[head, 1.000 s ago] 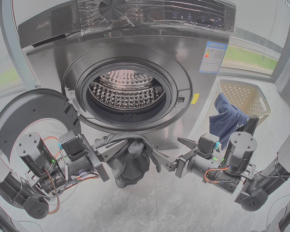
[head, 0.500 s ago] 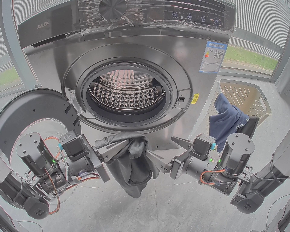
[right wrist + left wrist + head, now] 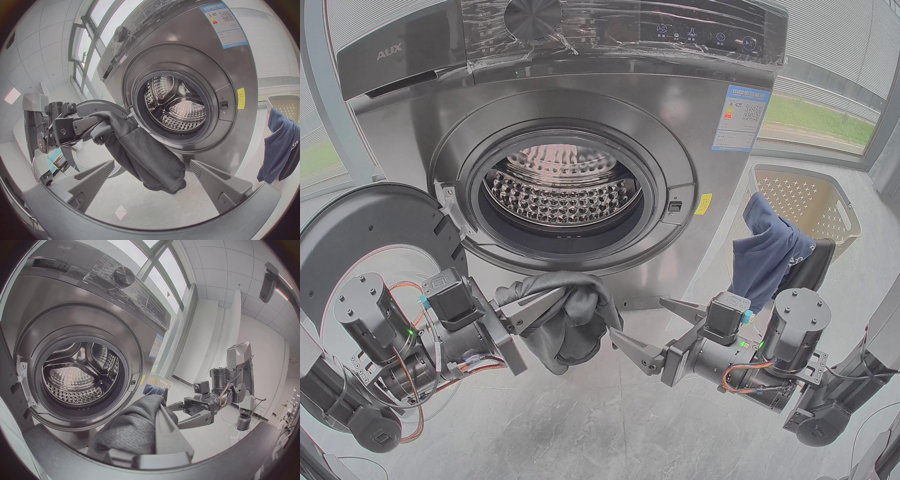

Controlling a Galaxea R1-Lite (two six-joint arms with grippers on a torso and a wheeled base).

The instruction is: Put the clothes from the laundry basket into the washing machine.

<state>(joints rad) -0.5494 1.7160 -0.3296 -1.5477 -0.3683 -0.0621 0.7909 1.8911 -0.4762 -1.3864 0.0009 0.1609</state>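
Grey marble-look floor (image 3: pixel 600 431) (glossy, faintly veined). White walls (image 3: pixel 203 333) meet a tiled ceiling (image 3: pixel 225 268). Tall windows (image 3: pixel 173 274) let in daylight; a strip of green grass (image 3: pixel 819 119) lies outside.

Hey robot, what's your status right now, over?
Left gripper shut on grey garment, low before the drum. Right gripper open, empty, beside it. Door open; nothing between garment and drum.

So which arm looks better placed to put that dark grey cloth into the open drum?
Left, probably. The left gripper is shut on the dark grey fabric garment, close in front of the open steel drum of the silver washing machine. The right gripper stands open beside the garment, holding nothing.
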